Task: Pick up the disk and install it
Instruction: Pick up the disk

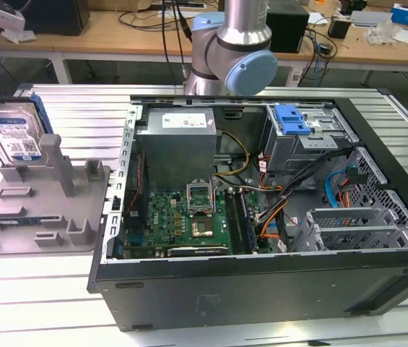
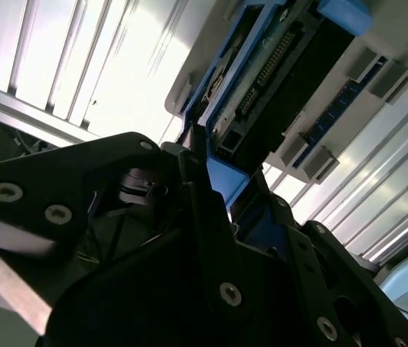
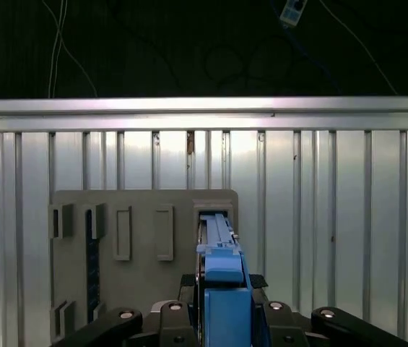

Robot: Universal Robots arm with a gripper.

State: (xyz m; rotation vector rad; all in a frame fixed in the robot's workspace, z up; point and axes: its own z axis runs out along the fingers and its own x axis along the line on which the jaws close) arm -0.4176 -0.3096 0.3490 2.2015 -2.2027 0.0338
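My pincer (image 3: 220,283) is clenched on the disk (image 1: 17,134), squeezing its blue bracket from both sides (both wrist views show the blue frame between the fingers). The disk stands upright in a corner slot of the grey holder (image 1: 52,210), which sits just beside the open computer case (image 1: 261,289) on the table (image 1: 37,303).

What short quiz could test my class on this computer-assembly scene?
1. True or false: the disk lies flat inside the computer case.
2. What is the gripper closed on? A) the disk B) a screwdriver C) a cup
3. Fill in: the disk stands upright in the grey holder, on the exterior view's ____ of the case.
Key: 1 false; 2 A; 3 left.
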